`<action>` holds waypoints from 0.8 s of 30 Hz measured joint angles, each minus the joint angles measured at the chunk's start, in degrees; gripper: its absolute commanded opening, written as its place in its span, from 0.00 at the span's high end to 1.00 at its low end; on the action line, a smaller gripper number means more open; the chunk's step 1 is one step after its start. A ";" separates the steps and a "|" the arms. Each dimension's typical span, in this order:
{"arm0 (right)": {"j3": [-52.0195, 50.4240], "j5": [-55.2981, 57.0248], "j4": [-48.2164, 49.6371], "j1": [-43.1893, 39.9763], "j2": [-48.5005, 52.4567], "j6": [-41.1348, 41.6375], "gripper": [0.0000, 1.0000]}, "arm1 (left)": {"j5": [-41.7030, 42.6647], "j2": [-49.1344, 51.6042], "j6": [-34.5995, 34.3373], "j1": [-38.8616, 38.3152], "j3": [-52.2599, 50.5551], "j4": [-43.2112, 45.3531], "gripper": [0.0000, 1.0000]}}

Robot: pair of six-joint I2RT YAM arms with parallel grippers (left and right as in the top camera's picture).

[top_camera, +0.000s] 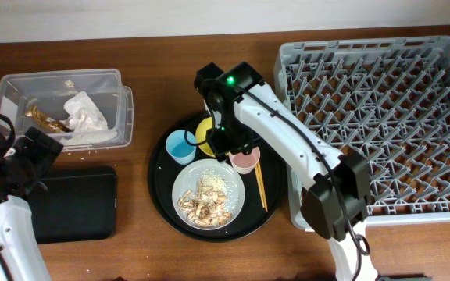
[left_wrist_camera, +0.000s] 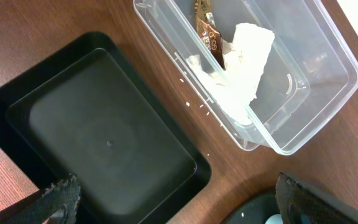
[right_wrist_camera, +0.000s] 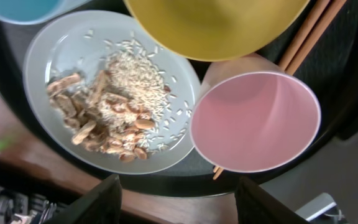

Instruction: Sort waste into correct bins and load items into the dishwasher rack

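**L arm** point(top_camera: 2, 218): low at the table point(top_camera: 147, 47) 8 o'clock edge, wrist over the shallow black tray point(top_camera: 73, 204), cam facing down.
**L gripper** point(left_wrist_camera: 176, 190): jaws spread wide, nothing between them. Fingers point(left_wrist_camera: 61, 198) frame the tray's near corner and bare wood. No contact seen.

**R arm** point(top_camera: 287, 136): base at 5 o'clock, by the front-left corner of the dishwasher rack point(top_camera: 287, 55). Forearm runs toward 11 o'clock, then the wrist folds down over the round black tray point(top_camera: 158, 187).
**R gripper** point(right_wrist_camera: 179, 193): jaws apart, empty. In the wrist view the plate and pink cup lie just ahead of the tips. Height above them cannot be told.

**Items**, all on the round tray:
- Yellow bowl point(right_wrist_camera: 216, 25) at 12 o'clock, partly under the R wrist.
- Blue cup point(top_camera: 182, 146) at 10 o'clock, upright.
- Pink cup point(right_wrist_camera: 257, 121) at 2 o'clock, upright, just beside the bowl.
- Plate point(right_wrist_camera: 73, 43) centre to 6 o'clock.
- Chopsticks point(top_camera: 260, 187) at 3 o'clock, running partly under the pink cup.

**Waste:**
- Food scraps point(right_wrist_camera: 110, 106) with rice heaped on the plate.
- Napkin point(left_wrist_camera: 241, 56) and wrapper point(left_wrist_camera: 207, 31) inside the clear tub point(top_camera: 6, 82), touching each other.
- Tub at the table's 10 o'clock, black tray at 8 o'clock just below it.
- White specks point(left_wrist_camera: 187, 102) on the wood between the two.

Rack fills the 3 o'clock side.
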 measured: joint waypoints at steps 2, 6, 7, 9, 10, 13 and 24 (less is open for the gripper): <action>-3.34 0.83 1.97 0.11 0.15 1.11 0.41 | 0.00 0.00 0.02 0.00 0.00 -0.04 0.01; -10.23 1.25 7.21 0.81 0.42 4.04 0.53 | 0.00 0.00 0.02 0.00 0.00 -0.02 0.01; -10.62 1.27 8.04 1.01 0.42 4.76 0.53 | 0.00 0.00 0.02 0.00 0.00 -0.02 0.01; -10.69 1.27 9.35 1.44 0.42 5.55 0.53 | 0.00 0.00 0.02 0.00 0.00 -0.02 0.01; -10.71 1.31 9.57 1.73 0.42 5.84 0.53 | 0.00 0.00 0.02 0.00 0.00 -0.02 0.01; -12.28 2.34 11.78 3.06 0.42 6.38 0.54 | -0.02 0.00 0.02 0.00 0.00 -0.02 0.01; -14.64 6.36 11.21 4.00 0.42 6.67 0.93 | 0.00 0.00 0.00 0.00 0.00 -0.02 0.01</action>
